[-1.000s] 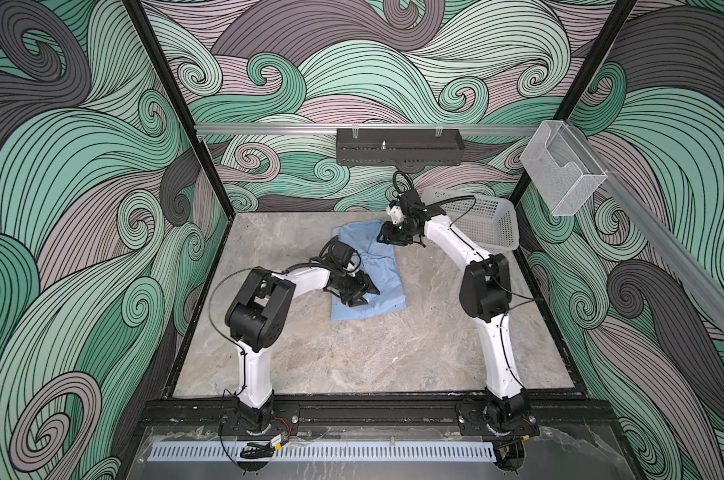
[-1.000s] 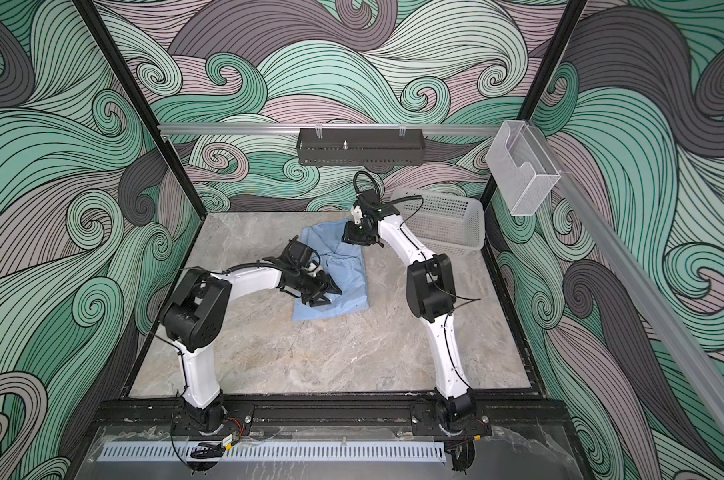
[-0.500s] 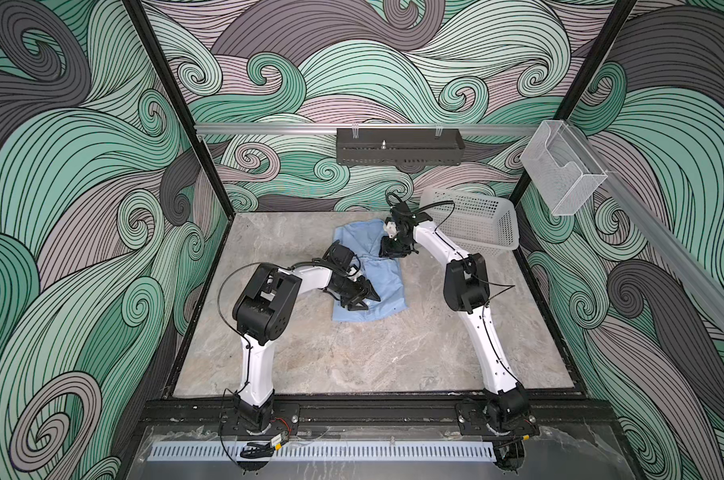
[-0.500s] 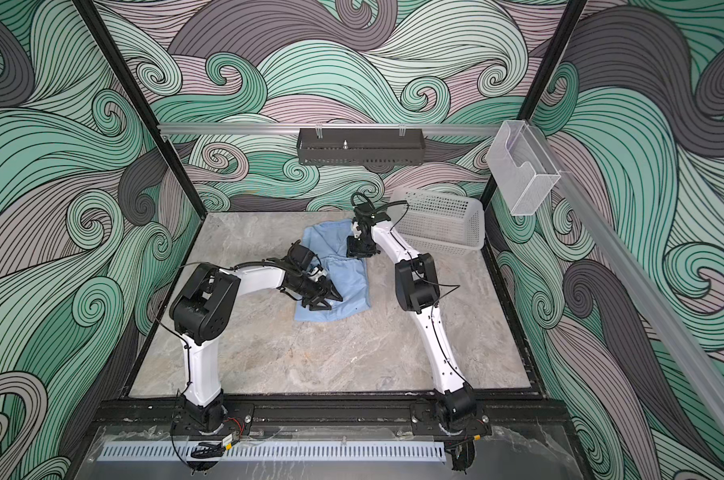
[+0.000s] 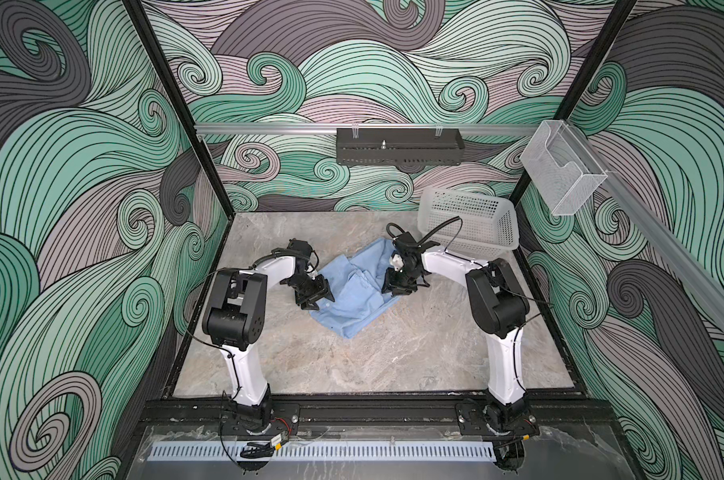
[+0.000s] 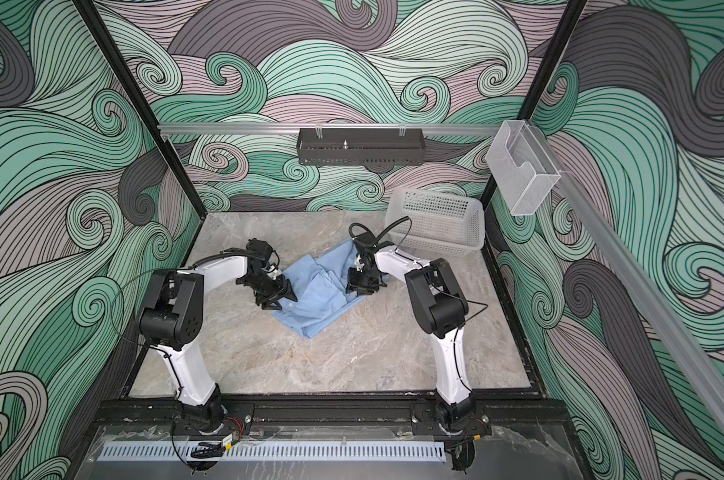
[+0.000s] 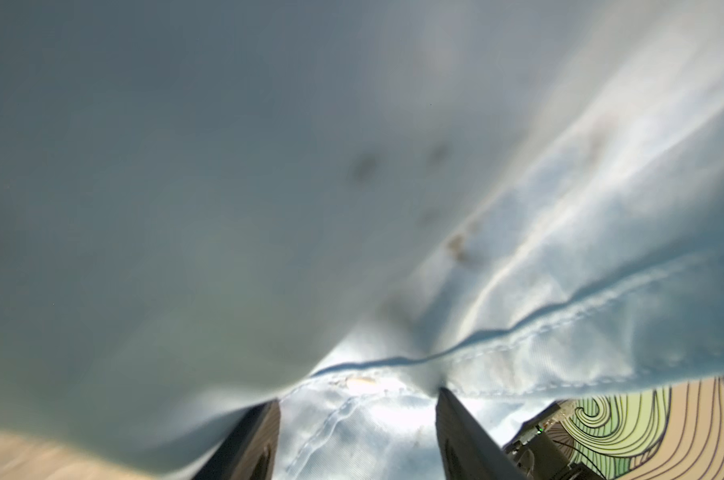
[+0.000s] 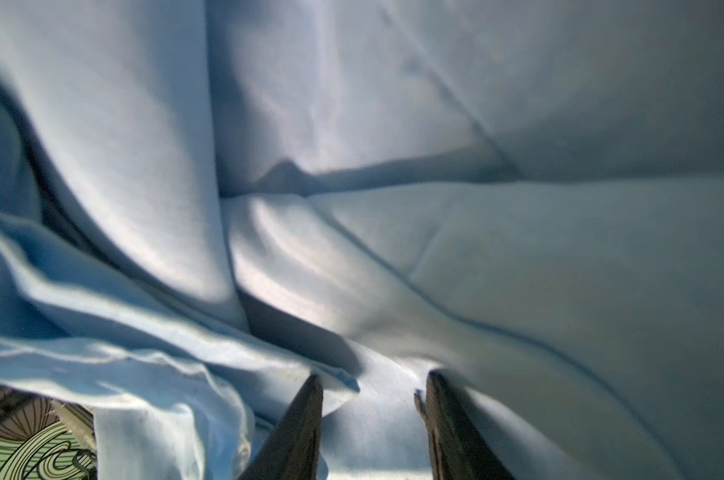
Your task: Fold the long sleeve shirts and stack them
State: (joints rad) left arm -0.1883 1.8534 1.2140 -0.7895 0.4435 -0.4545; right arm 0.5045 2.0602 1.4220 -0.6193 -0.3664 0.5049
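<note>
Left hand (image 5: 321, 301) gaping wide at hem of crumpled light blue thin-fabric button-up shirt (image 5: 354, 291); right hand (image 5: 397, 291) half-parted over folds. Advising: seating single layer deep before closing.

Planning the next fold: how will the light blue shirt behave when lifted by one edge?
The light blue shirt is probably floppy: it lies in soft creases. Likely light, since the fabric looks thin. Unheld parts should sag.

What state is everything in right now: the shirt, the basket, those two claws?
shirt: rumpled, lying on the table, not neatly folded.
basket: in the back corner, no shirt in it.
left gripper: open, at the shirt's edge.
right gripper: open, fabric between its jaws.
</note>
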